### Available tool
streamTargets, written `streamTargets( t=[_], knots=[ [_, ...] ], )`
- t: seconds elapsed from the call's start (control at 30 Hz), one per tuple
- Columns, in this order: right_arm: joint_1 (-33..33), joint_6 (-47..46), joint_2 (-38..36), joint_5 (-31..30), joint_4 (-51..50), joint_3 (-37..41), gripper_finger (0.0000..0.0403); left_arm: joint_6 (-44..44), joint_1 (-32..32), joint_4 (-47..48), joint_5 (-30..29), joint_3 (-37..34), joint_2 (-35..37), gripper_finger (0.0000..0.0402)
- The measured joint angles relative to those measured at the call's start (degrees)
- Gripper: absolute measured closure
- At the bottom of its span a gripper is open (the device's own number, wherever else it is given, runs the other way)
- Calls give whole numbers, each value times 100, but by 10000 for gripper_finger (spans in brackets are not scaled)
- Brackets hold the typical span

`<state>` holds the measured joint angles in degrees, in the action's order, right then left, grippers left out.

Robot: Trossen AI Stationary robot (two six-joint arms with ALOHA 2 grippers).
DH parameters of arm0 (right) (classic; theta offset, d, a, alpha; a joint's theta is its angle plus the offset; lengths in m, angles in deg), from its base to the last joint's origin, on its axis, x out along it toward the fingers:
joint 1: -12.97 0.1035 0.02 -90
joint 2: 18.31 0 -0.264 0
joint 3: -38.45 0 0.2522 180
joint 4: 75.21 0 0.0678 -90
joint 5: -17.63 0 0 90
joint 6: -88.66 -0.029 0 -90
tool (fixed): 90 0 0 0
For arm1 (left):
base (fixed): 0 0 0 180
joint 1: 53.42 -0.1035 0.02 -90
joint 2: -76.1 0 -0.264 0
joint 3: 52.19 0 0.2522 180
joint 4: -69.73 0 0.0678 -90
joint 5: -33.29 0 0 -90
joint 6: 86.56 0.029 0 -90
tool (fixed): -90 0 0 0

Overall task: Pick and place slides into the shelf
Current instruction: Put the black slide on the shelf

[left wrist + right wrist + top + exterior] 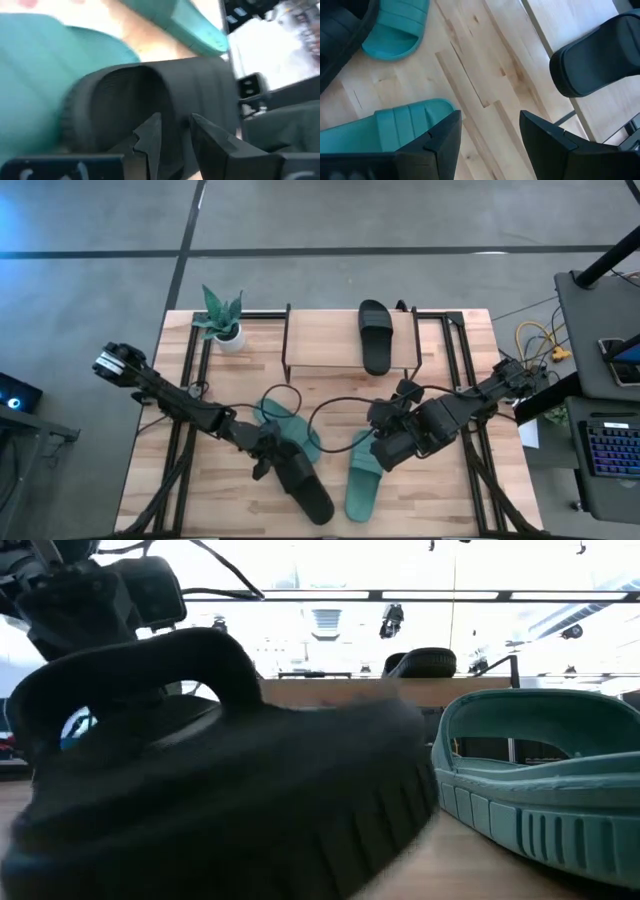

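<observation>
Left pincer (268,463) low, fingers slightly apart; right pincer (385,452) hovering, fingers wide.

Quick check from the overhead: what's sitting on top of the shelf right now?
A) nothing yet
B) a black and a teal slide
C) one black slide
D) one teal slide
C: in the high view a single black slide lies on the shelf top board, while both teal slides and the other black slide are on the table nearer the arms.
</observation>
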<state>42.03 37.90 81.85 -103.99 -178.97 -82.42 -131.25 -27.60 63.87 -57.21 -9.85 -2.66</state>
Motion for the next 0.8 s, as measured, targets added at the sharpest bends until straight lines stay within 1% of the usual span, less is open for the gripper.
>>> streamTargets(
  t=[0.13,0.27,0.47,0.6,0.7,0.8],
  knots=[
    [-22,0,0,0,0,0,211,4,2,-96,316,-5,-65,313],
    [-51,0,0,-4,4,9,211,4,0,-215,465,-7,-202,313],
    [-59,-26,0,-6,4,9,211,55,0,-966,501,-10,-568,313],
    [-59,-26,0,-5,4,9,211,59,0,-1474,658,-9,-858,314],
    [-59,-26,0,-5,4,9,211,52,2,-1679,774,17,-1036,331],
    [-59,-24,0,-4,6,16,211,44,0,-1818,781,15,-1122,370]
  ],
)
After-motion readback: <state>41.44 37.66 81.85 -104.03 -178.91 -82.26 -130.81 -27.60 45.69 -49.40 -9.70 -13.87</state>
